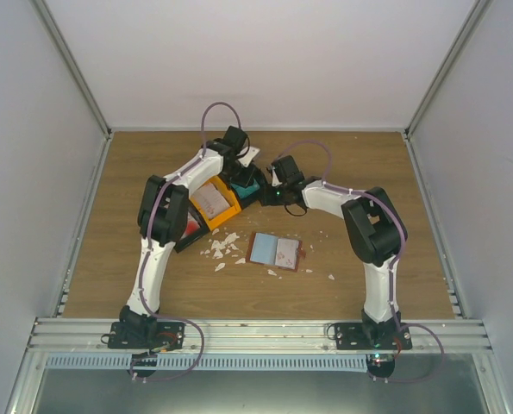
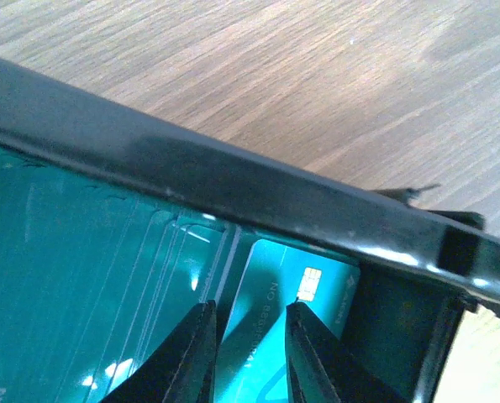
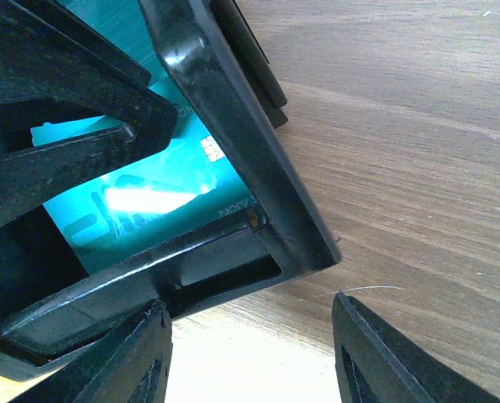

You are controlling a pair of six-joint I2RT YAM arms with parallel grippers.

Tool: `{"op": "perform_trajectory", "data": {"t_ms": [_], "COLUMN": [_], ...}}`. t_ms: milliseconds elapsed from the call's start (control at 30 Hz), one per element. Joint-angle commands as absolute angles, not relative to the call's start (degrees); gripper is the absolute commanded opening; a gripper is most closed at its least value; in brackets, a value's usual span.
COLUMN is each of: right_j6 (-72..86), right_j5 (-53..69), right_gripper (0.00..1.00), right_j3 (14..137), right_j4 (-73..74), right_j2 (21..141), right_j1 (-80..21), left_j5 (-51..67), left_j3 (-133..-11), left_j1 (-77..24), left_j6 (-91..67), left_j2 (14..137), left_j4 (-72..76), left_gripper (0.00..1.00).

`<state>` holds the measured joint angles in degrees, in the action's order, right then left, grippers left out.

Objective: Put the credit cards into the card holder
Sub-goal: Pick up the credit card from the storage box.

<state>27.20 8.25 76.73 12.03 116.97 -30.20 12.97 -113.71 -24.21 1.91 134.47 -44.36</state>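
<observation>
Credit cards: one teal card (image 2: 317, 290), chip showing, lies in the right-hand black bin of the black-and-orange tray (image 2: 233, 189), left of centre on the table (image 1: 368, 172). The left tool (image 2: 245, 353) reaches into that bin, jaws narrowly apart over the card; whether they grip it cannot be told. White scraps (image 1: 222, 248) lie near the tray. The card holder (image 1: 302, 253) lies open at centre, with a light blue card (image 1: 262, 248) and a whitish card (image 1: 287, 251) side by side in it. The right tool (image 3: 250, 361) stands at the tray's right corner, jaws wide and empty.

wooden table (image 1: 368, 172) carries tray (image 1: 220, 221), card holder (image 1: 302, 254), white scraps (image 1: 222, 248).
</observation>
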Motion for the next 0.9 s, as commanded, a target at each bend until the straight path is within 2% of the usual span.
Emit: {"op": "perform_trajectory", "data": {"t_ms": [0,433,667,767,867], "right_j6": [26.3,27.3,27.6,27.8,27.8], "right_j5": [6.3,6.0,6.2,6.1,5.9], "right_gripper": [0.53,0.52,0.52,0.52,0.52], "right_j3": [77.3,75.9,75.0,74.7,74.2], "right_j4": [12.4,11.6,11.2,11.2,11.0], "right_j2": [119.9,119.1,118.2,117.9,117.2], "right_j1": [-30.0,-29.9,-29.7,-29.6,-29.6], "left_j5": [18.7,17.7,12.4,11.1,10.8], "left_j3": [-111.6,-105.6,-105.5,-105.7,-105.9], "left_j1": [-24.9,-26.9,-27.0,-27.0,-27.0], "left_j6": [0.6,-3.2,-3.3,-2.8,-2.3], "left_j2": [130.6,125.2,125.1,125.2,125.4], "left_j4": [-46.8,-45.7,-44.5,-44.1,-44.2], "left_gripper": [0.25,0.25,0.30,0.27,0.20]}}
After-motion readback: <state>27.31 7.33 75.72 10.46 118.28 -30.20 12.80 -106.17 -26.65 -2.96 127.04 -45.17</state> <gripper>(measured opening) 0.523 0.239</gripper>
